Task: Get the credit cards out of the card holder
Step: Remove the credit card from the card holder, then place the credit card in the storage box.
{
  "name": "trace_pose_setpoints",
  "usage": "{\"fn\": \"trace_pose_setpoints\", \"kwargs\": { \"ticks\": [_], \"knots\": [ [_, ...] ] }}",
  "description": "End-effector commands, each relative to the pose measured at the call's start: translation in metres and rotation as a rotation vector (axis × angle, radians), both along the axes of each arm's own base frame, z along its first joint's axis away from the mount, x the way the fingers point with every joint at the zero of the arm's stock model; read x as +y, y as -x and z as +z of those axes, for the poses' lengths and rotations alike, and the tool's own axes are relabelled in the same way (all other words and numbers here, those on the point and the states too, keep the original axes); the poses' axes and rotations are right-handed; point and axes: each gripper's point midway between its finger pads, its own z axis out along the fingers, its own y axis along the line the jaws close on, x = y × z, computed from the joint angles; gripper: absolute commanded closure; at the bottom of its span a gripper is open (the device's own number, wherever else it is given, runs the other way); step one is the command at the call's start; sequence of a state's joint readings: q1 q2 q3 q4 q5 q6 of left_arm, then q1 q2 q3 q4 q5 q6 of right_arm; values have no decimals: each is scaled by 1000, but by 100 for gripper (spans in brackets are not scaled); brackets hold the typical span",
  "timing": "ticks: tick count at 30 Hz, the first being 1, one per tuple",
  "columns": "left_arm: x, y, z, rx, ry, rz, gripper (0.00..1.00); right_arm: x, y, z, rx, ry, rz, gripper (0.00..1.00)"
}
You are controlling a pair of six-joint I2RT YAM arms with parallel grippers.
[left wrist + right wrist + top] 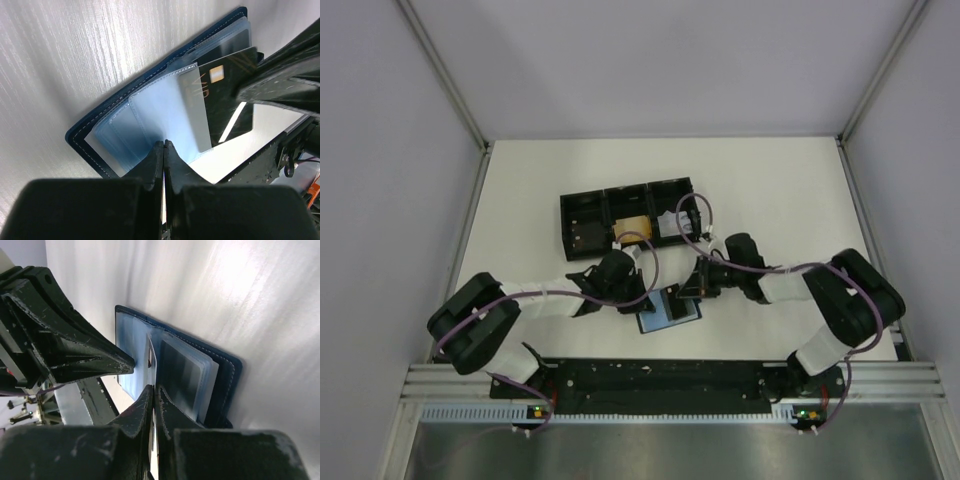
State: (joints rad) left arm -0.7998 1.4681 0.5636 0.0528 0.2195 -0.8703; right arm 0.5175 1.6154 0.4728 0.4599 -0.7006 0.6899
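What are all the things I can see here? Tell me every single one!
table: one, white, under everything
tray: one, black, three compartments, beyond the card holder
orange-tan card: one, in the tray's middle compartment
pale thing: one, whitish, tray's right compartment; too small to name
card holder: one, dark blue, lying open between the grippers
dark card: one, black with a gold chip, among the holder's clear sleeves
left gripper: one, black, shut, tips at the holder's pale sleeves
right gripper: one, black, shut, tips at the holder's opposite side
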Motion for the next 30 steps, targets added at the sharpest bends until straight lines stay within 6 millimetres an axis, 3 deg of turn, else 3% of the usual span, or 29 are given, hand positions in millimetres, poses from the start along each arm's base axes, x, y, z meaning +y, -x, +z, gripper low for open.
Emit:
{"fn": "trace_pose_setpoints", "kwargs": {
  "ticks": [1,4,8,10,14,17,23,30],
  "knots": [
    [29,14,-31,44,-136,15,100,-23,-19,8,-92,70,-48,100],
    [28,11,-24,19,-121,8,100,-32,-20,13,-116,104,-51,100],
    [20,-1,14,-127,-50,-40,94,-36,-20,36,-189,111,-40,100],
    [17,-6,40,-230,-13,-87,84,-37,-17,49,-227,108,-21,100],
    [11,-14,99,-461,49,-204,48,-36,-6,75,-310,106,50,100],
    [5,-12,146,-643,95,-344,27,-31,3,101,-407,80,111,100],
    [-11,18,204,-845,237,-637,23,-15,34,156,-612,-11,276,100],
    [-23,39,220,-870,313,-870,17,1,74,191,-764,-128,465,100]
  ]
}}
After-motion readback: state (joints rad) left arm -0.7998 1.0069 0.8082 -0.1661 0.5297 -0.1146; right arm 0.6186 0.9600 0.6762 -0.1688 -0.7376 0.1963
